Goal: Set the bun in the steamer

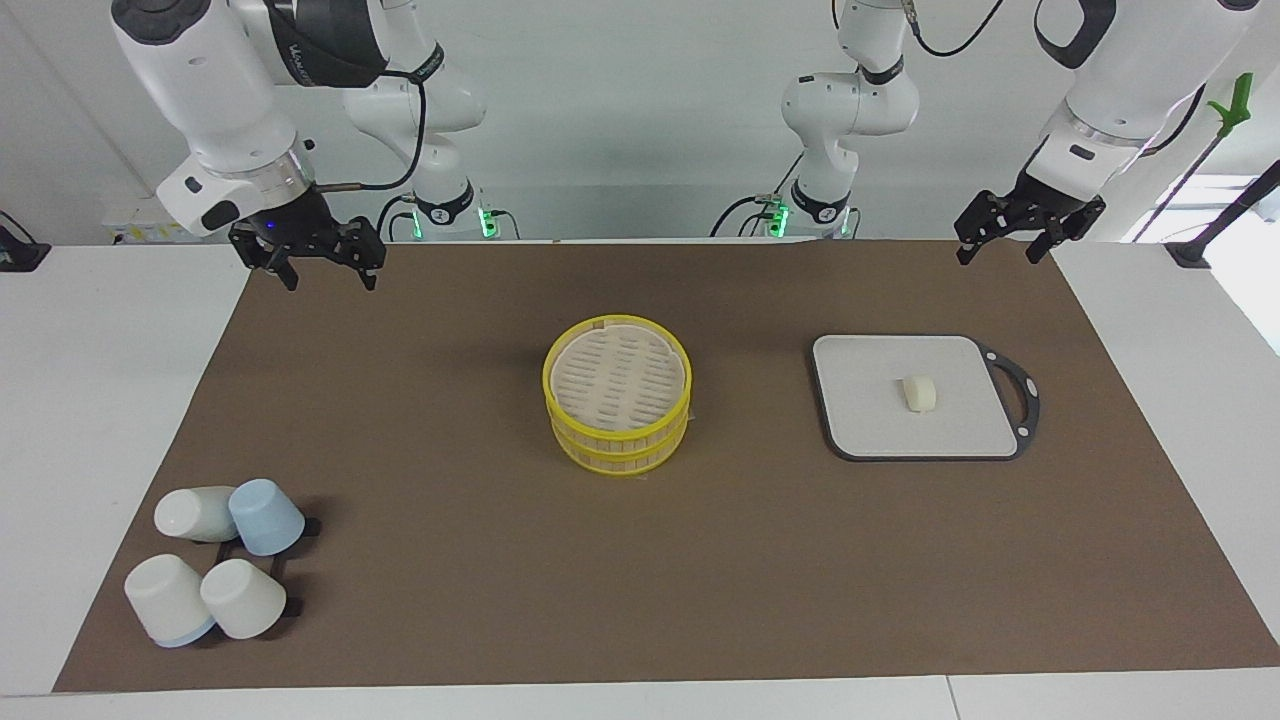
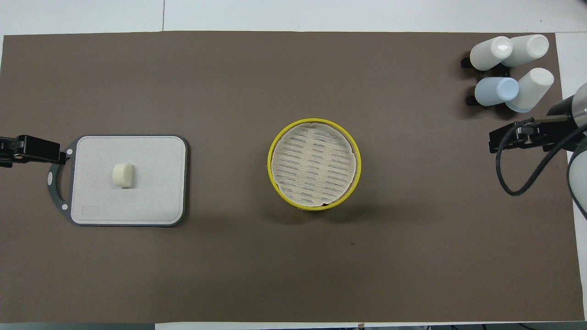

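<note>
The bun (image 1: 920,392) is a small cream-white lump lying on a grey rectangular board (image 1: 868,425) toward the left arm's end of the table. It also shows in the overhead view (image 2: 123,175). The yellow-rimmed steamer (image 1: 617,392) stands mid-table with its slatted lid on top, and it shows from above too (image 2: 314,164). My left gripper (image 1: 998,258) hangs open and empty in the air over the mat's edge by the board's handle (image 2: 32,149). My right gripper (image 1: 330,283) hangs open and empty over the mat's opposite edge (image 2: 518,137). Both arms wait.
Several white and pale blue cups (image 1: 220,560) lie on a black rack toward the right arm's end, farther from the robots than the steamer (image 2: 513,68). The brown mat (image 1: 640,580) covers most of the white table.
</note>
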Controlling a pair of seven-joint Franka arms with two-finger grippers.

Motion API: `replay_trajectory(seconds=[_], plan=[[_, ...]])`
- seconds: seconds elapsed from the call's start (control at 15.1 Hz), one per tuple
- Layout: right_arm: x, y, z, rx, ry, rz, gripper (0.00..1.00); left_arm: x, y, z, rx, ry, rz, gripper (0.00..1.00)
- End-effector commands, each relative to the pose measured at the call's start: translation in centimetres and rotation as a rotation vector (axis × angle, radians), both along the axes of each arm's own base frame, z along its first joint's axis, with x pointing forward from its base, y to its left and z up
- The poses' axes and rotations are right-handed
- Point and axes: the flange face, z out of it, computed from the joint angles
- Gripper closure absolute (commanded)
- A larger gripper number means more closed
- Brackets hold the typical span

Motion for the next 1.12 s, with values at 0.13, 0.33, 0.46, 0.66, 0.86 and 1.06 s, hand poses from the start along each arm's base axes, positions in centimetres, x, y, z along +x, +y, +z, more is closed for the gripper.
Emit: replay_trajectory(seconds=[0.13,0.33,0.46,0.66,0.86,1.06], plan=[[-0.4,-0.3,0.3,0.005,0.001,-0.005,0.00,-0.4,0.1,0.8,0.016,-0.005,-0.012,0.00],[-0.6,-0.2,0.5,0.006,0.007,0.012,0.00,-0.5,0.1,0.8,0.016,-0.008,-0.012,0.00],[-0.1,4.5,0.6,0.029,-0.037,0.071,0.00,-0.5,0.1,0.9,0.015,-0.011,-0.012,0.00],[2.0,17.8,-1.8,0.085,-0.031,-0.048,0.00,-0.6,0.3,0.7,0.015,-0.013,-0.012,0.00],[5.6,31.0,-5.9,0.093,-0.050,-0.143,0.00,-1.8,1.0,-2.9,0.008,-0.043,-0.017,0.00],[3.8,39.6,-12.1,0.095,-0.062,-0.150,0.00,-3.3,1.9,-12.0,0.002,-0.059,-0.054,0.00]])
